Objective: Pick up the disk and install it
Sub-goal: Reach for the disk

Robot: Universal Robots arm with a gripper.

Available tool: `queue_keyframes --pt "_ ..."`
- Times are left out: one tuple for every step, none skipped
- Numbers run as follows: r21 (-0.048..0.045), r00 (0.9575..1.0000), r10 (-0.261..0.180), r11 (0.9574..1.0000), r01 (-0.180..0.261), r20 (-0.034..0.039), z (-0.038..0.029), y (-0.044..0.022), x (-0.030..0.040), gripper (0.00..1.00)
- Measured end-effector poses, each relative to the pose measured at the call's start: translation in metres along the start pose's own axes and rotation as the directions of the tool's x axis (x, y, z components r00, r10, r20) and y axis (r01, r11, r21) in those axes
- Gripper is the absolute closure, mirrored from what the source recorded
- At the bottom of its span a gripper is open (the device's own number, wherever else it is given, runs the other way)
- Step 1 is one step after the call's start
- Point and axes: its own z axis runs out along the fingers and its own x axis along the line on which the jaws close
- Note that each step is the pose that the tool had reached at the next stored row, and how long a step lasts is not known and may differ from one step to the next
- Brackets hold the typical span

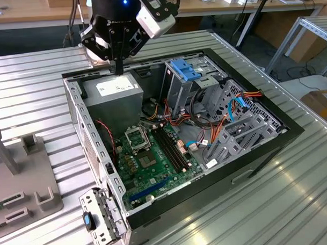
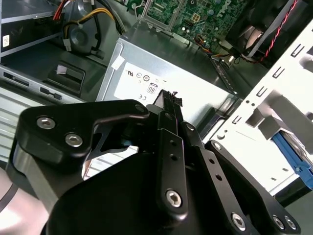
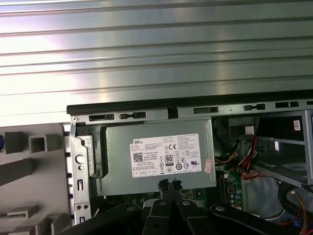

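Disk is hard to make out: in the second wrist view it is probably the blue-edged piece outside the case, half covered by the case's pale slotted wall and cut off by the picture's edge. The claw is clenched, its fingers pressed together with nothing between them. It hangs just above the power supply in one corner of the case. In both wrist views the claw's own black body hides part of this box. The case lies open on the table. It also holds the motherboard, an upright bay with a blue latch on top, and many cables whose ends I cannot follow. At the exterior view's left a grey fixture is cut off.
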Motion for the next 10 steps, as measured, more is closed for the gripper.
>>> queue_keyframes --pt "0.0000 1.0000 0.000 1.0000 0.000 0.0000 0.0000 -0.0001 0.0013 0.89" --pt "0.0001 1.0000 0.000 1.0000 0.000 0.0000 0.0000 -0.0001 0.0016 0.89" --pt "0.0000 1.0000 0.000 1.0000 0.000 0.0000 0.0000 -0.0001 0.0016 0.89" --pt "0.0000 1.0000 0.000 1.0000 0.000 0.0000 0.0000 -0.0001 0.0017 0.89" --pt "0.0001 1.0000 0.000 1.0000 0.000 0.0000 -0.0001 -0.0001 0.0017 0.89" --pt "0.0001 1.0000 0.000 1.0000 0.000 0.0000 -0.0001 -0.0001 0.0017 0.89" --pt "0.0000 1.0000 0.000 1.0000 0.000 0.0000 0.0000 -0.0001 0.0017 0.89" --pt "0.0000 1.0000 0.000 1.0000 0.000 0.0000 0.0000 -0.0001 0.0017 0.89" --pt "0.0000 1.0000 0.000 1.0000 0.000 0.0000 0.0000 -0.0001 0.0019 0.89" --pt "0.0000 1.0000 0.000 1.0000 0.000 0.0001 0.0000 -0.0002 0.0023 0.89"
